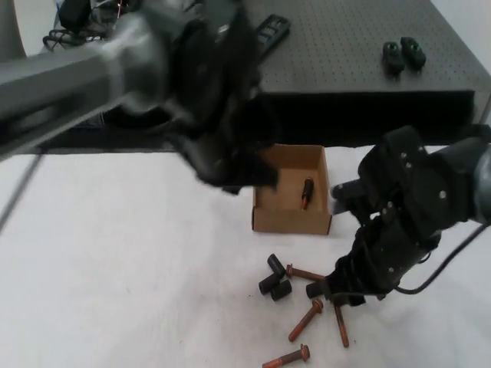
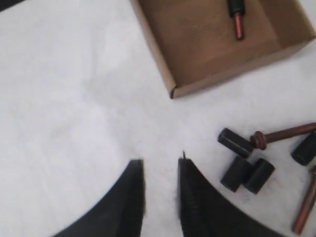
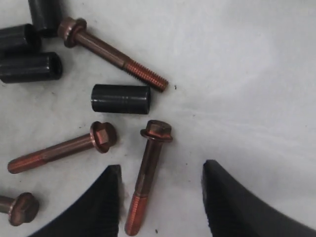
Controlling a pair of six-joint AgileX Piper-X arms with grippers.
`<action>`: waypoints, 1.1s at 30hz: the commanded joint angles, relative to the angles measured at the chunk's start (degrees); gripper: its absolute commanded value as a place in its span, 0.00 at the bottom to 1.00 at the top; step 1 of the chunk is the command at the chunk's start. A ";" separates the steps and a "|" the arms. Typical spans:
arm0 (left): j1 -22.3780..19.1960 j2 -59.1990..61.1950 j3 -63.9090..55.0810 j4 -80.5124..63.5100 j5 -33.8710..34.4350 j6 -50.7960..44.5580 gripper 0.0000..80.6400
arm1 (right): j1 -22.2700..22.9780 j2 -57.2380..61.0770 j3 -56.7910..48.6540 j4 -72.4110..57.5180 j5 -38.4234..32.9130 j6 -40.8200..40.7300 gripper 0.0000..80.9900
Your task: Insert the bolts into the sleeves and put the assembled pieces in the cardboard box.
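beside the cardboard box (image 2: 222, 79), l fingers (image 2: 123, 207) slightly apart, empty; r fingers (image 3: 94, 207) spread astride a bolt (image 3: 148, 173).

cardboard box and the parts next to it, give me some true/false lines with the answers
1. The cardboard box holds one assembled piece. True.
2. All the sleeves are inside the box. False: four lie outside it on the white surface.
3. The right tool is shut on a bolt. False: it is open, and a bolt lies on the surface between its fingers.
4. Four loose bolts lie outside the box. True.
5. The left tool holds a sleeve. False: nothing is between its fingers.
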 commanded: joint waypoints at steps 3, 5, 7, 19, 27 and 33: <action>0.99 -11.40 14.44 -6.99 -0.87 0.73 0.22 | 0.61 2.08 -0.84 0.43 -0.07 -0.77 0.45; 1.09 -12.86 17.25 -7.66 -0.05 0.72 0.22 | 1.06 2.84 -0.84 0.17 -0.07 -0.77 0.45; 1.09 -13.53 18.91 -8.10 1.22 1.22 0.22 | 1.67 3.50 -0.84 -0.46 0.78 -0.77 0.45; 1.09 -12.47 21.63 -10.24 15.05 9.62 0.30 | 2.62 6.63 -0.84 -2.17 3.83 -0.77 0.22; 1.09 -6.46 21.11 -12.27 18.58 12.44 0.47 | 2.62 7.94 -0.84 -3.31 3.83 -0.64 0.20; 0.49 -0.25 17.71 -12.24 20.25 15.55 0.47 | 2.51 7.94 -0.84 -3.68 3.61 -0.76 0.01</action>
